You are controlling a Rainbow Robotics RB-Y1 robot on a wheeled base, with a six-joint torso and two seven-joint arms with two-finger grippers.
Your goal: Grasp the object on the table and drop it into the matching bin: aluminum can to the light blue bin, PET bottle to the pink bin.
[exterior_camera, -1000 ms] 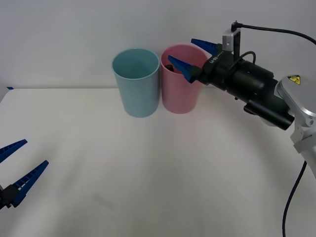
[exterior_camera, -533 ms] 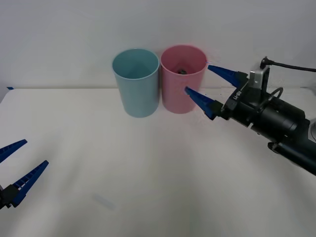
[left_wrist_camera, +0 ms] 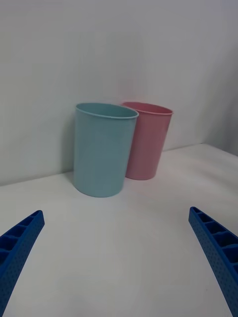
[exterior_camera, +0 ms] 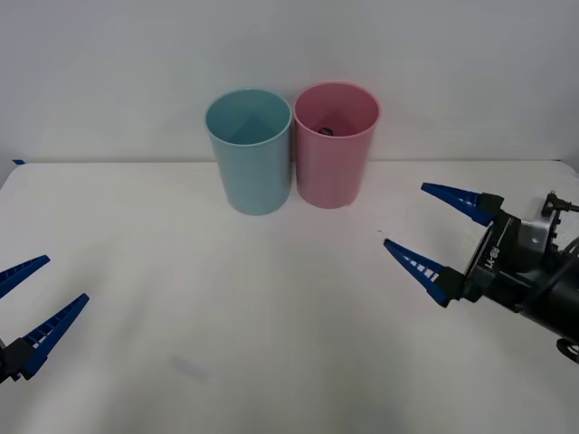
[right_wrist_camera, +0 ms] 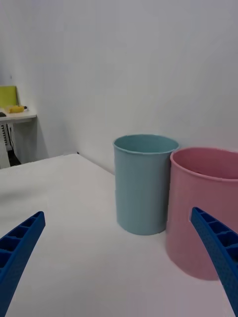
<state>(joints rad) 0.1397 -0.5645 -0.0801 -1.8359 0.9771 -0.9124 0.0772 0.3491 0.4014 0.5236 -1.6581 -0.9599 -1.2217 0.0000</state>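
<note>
Here, ribbed blue right gripper (exterior_camera: 436, 242) gapes empty near smooth round pink bin (exterior_camera: 335, 154).

Bright even light, soft faint shadows on the table (exterior_camera: 271, 298), sharp focus, no glare

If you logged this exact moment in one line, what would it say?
right gripper: open, empty, high over table | left gripper: open, parked | dark item just visible inside pink bin | light blue bin: beside it

A lab: bare white table (exterior_camera: 271, 316), blank wall (exterior_camera: 109, 72), side desk (right_wrist_camera: 15, 115).
</note>
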